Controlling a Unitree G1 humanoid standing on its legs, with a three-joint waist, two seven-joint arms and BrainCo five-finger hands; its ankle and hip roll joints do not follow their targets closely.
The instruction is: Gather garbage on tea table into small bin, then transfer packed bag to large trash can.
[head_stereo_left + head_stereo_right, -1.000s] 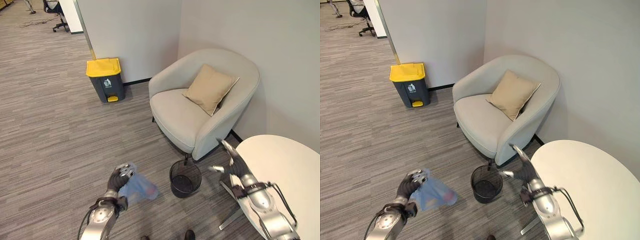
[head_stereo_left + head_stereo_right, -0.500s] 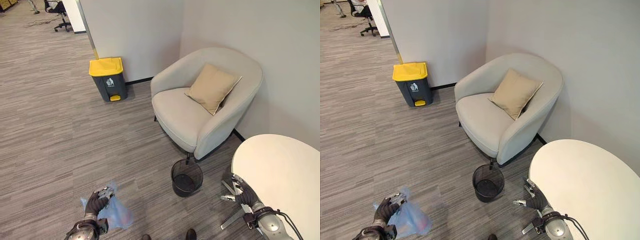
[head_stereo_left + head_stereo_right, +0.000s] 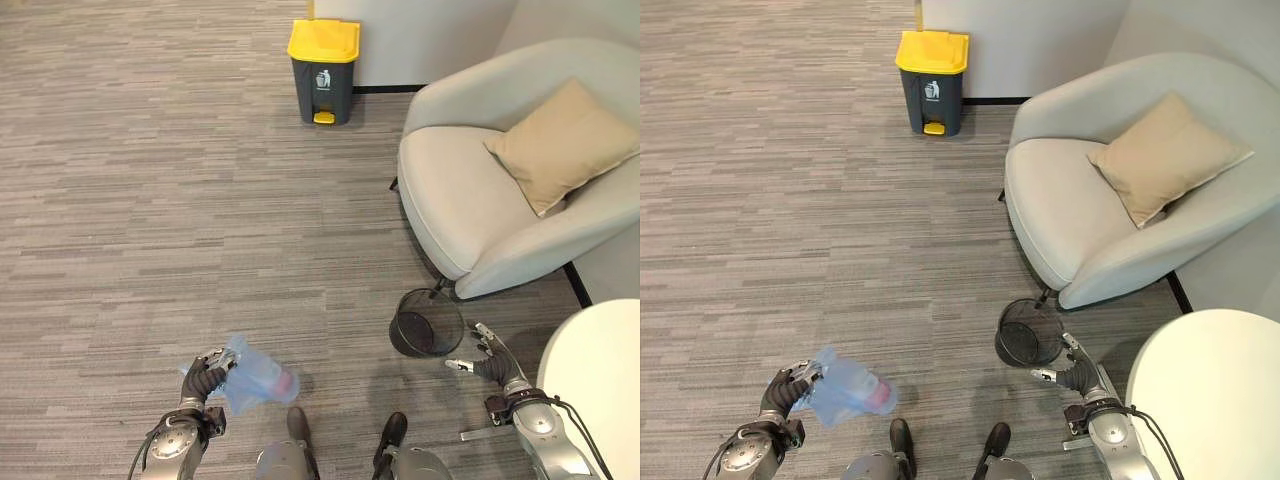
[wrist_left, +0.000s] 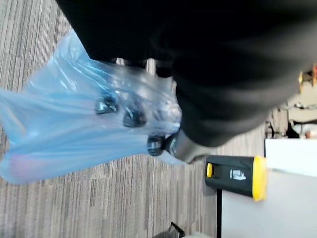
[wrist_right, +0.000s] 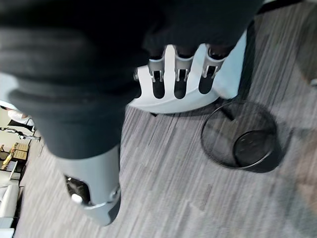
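Low at my left side, above the grey carpet, my left hand had its fingers curled tight round the gathered neck of the blue plastic bag. That bag hung clear of the carpet, its long axis slanting steeply down: neck at my hand, its bulging closed end pointing away toward my right, with something pinkish showing through the film at that far end. My right hand hovered beside the small black wire bin, which stood on the carpet at the foot of the pale armchair; its fingers were stretched out almost straight and it held nothing. A tan cushion leaned against the chair's back. Just beside my right arm was the curved edge of the white round desk. Well apart from the bag, far across the carpet by the wall, stood the large grey trash can, its yellow lid closed.
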